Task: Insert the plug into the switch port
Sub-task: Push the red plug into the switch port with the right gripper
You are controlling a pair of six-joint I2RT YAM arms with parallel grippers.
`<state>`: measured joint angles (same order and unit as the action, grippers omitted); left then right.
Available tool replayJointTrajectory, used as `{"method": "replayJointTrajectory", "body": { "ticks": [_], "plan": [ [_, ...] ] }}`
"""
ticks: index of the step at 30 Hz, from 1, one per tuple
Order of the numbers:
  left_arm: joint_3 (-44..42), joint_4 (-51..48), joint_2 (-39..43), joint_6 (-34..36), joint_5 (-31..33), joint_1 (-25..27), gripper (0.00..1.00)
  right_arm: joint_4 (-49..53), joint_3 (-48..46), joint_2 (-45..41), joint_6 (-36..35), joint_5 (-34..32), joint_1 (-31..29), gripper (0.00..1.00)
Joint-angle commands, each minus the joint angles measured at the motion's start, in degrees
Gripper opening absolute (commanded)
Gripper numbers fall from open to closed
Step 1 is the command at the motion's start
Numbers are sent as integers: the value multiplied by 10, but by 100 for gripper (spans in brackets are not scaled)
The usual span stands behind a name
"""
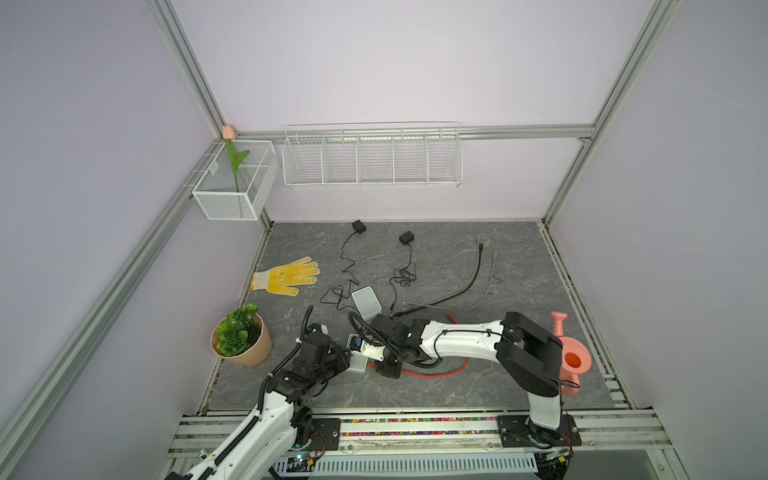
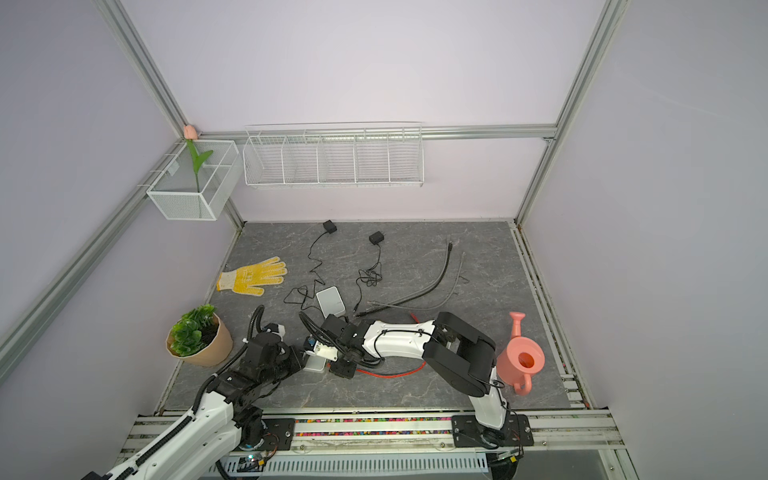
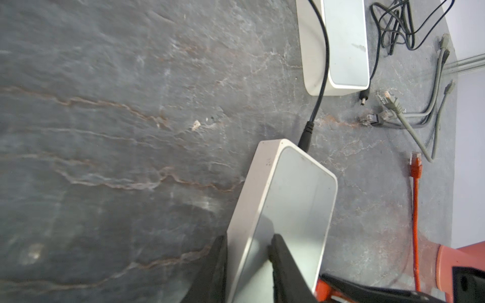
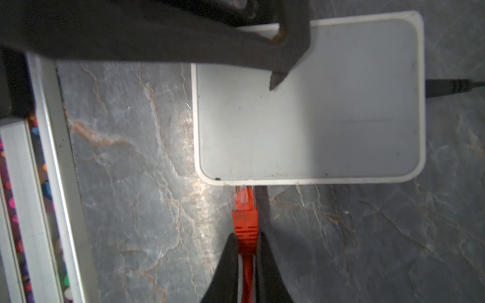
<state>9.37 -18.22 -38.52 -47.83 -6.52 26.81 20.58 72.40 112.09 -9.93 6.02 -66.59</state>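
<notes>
The white switch (image 3: 296, 189) lies near the table's front, seen in both top views (image 1: 358, 362) (image 2: 314, 363). My left gripper (image 3: 249, 238) is shut on one long edge of it, one finger on the side wall and one on the top face. My right gripper (image 4: 247, 236) is shut on the orange plug (image 4: 245, 210). The plug's clear tip meets the side edge of the switch (image 4: 315, 118); the port itself is hidden under that edge. A black power lead (image 4: 446, 88) is plugged into the switch's far end.
A second white switch (image 1: 366, 302) lies just behind. Grey network cables (image 3: 393, 107), the orange cable's other plug (image 3: 416, 165) and black adapters (image 1: 358, 226) lie around. A pink watering can (image 1: 571, 357) stands at the right; a potted plant (image 1: 241, 336) and a yellow glove (image 1: 286, 276) are at the left.
</notes>
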Motion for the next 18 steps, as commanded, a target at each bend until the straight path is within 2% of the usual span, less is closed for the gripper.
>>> {"method": "replayJointTrajectory", "body": {
  "ticks": [1,18],
  "plan": [
    [-22,-9,-5,-28,-77,28,28,-197,32,6,18,36,-12,7],
    [-31,5,3,-45,-83,41,27,-249,44,19,32,51,-13,7]
  ]
}}
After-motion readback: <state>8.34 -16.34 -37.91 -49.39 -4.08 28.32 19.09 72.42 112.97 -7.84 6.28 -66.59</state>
